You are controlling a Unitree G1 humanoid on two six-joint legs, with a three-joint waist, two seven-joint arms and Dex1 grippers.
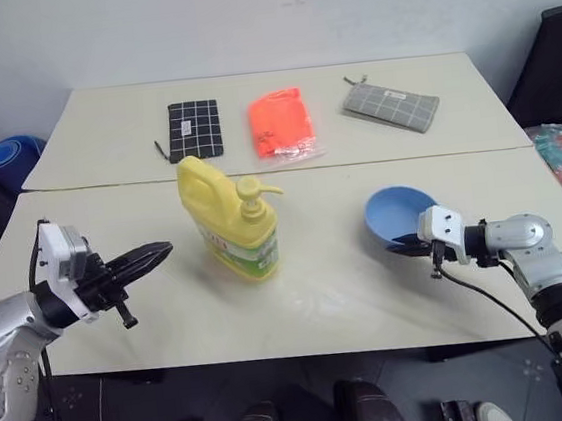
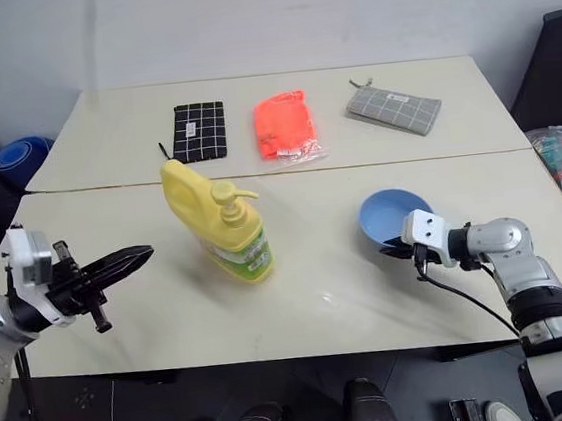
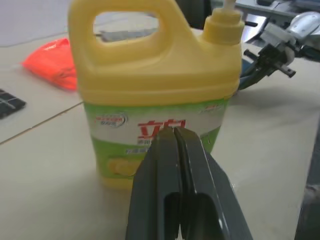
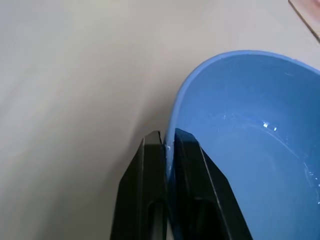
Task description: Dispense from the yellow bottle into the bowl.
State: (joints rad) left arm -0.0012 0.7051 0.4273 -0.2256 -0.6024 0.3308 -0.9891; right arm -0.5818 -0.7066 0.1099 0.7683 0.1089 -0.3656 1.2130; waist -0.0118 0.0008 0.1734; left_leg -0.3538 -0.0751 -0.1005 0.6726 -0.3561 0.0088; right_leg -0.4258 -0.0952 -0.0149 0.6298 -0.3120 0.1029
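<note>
You had the right gripper (image 4: 169, 137) pinched on the near rim of the bowl (image 1: 398, 210), likely so you could bring it toward the bottle (image 1: 230, 221) for the pump. The bottle stood upright mid-table, nozzle toward the bowl, the two well apart. Your left gripper (image 1: 161, 251) hung empty beside the bottle, its fingers together and aimed at the label. You had one bottle and one bowl, with three pouches (image 1: 195, 129) along the far side.
</note>
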